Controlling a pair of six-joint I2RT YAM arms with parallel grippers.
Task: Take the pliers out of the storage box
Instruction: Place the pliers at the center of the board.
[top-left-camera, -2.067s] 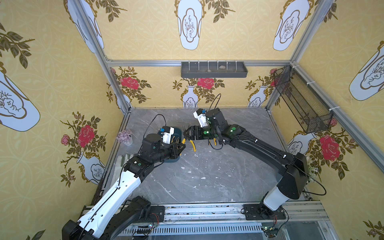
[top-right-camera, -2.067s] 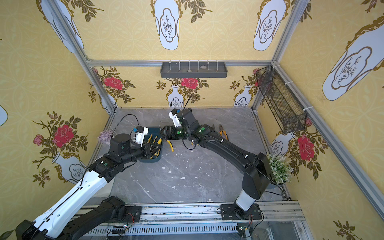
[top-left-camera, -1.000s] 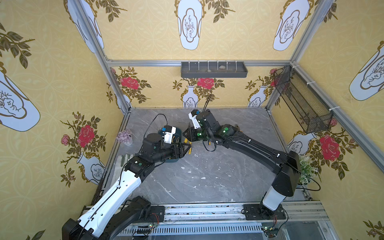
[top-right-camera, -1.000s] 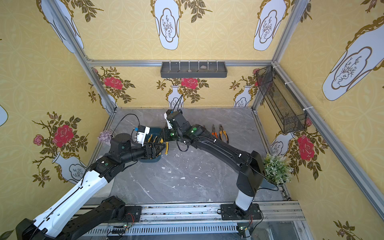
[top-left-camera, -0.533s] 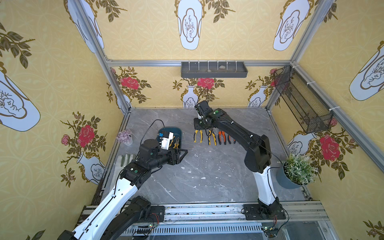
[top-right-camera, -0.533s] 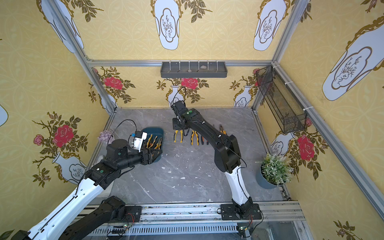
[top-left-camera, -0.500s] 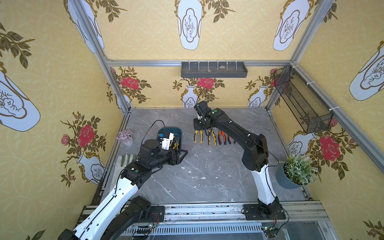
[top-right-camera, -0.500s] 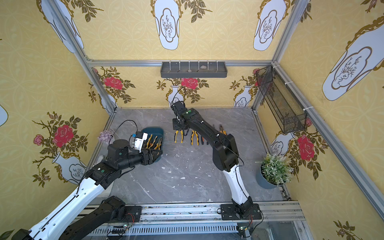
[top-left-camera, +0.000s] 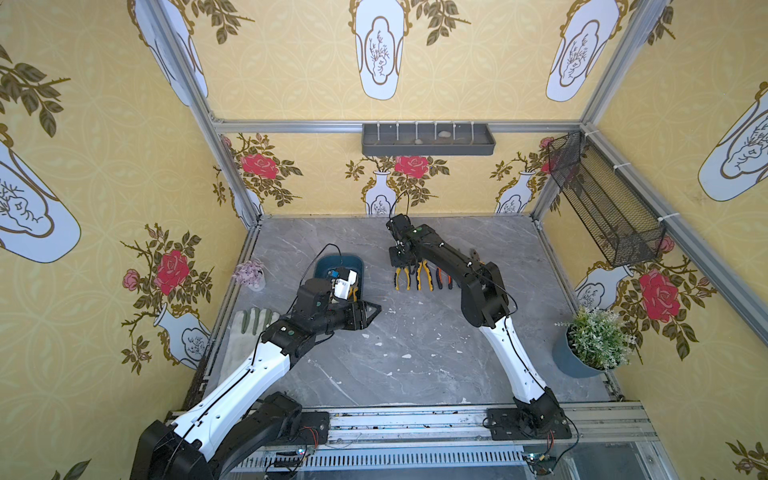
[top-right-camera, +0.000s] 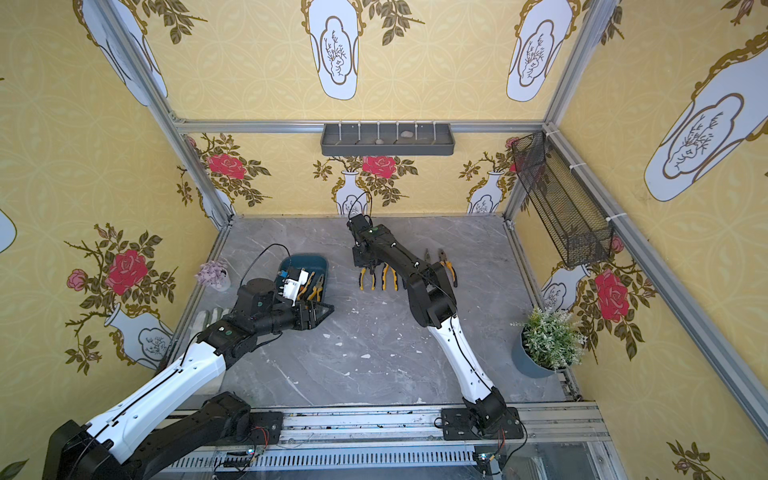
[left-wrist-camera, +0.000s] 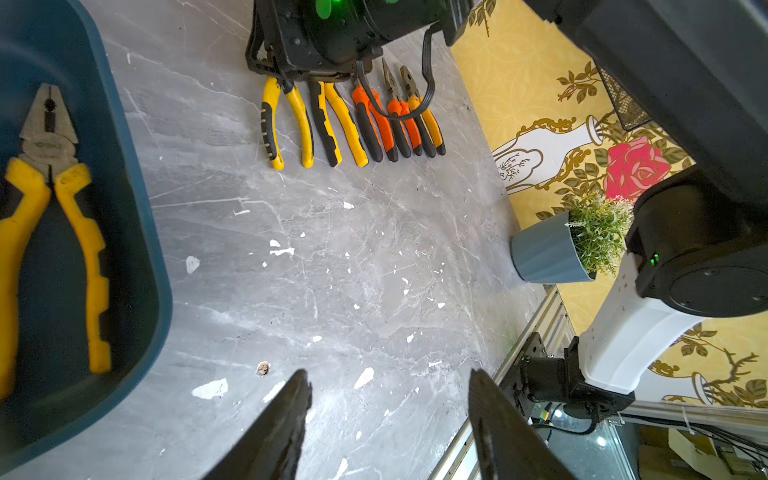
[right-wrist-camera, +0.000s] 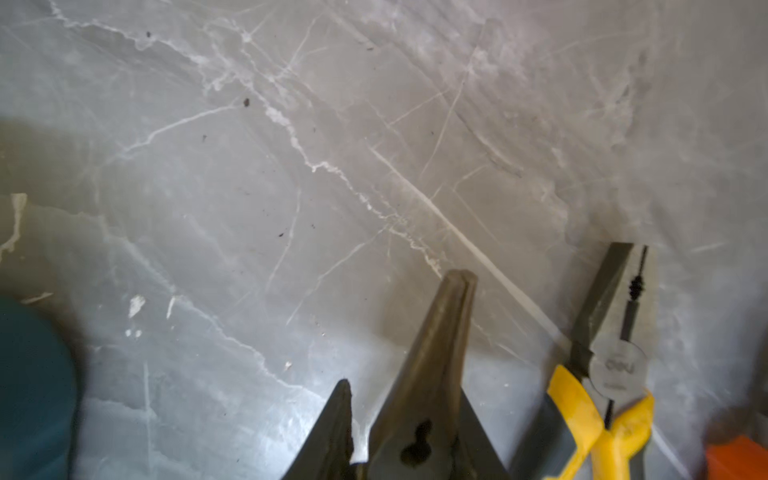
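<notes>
Teal storage box (top-right-camera: 305, 262), yellow/blk & orange/blk pliers (left-wrist-camera: 269, 124), grey white-veined marble table (top-right-camera: 374, 353).

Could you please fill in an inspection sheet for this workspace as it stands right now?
Surface: grey marble table, flecked with white chips.
Job's things: teal storage box with at least two pliers inside; row of pliers on the table beside it.
Clutter: work glove, pink flower pot, potted plant.
Grippers: left hand open and empty over bare table by the box; right hand shut on the yellow-handled pliers at the row's box-side end.
Cables: black cable of the right arm loops across the orange-handled pliers; contact unclear.
Surroundings: divided tray and mesh basket on floral walls.
</notes>
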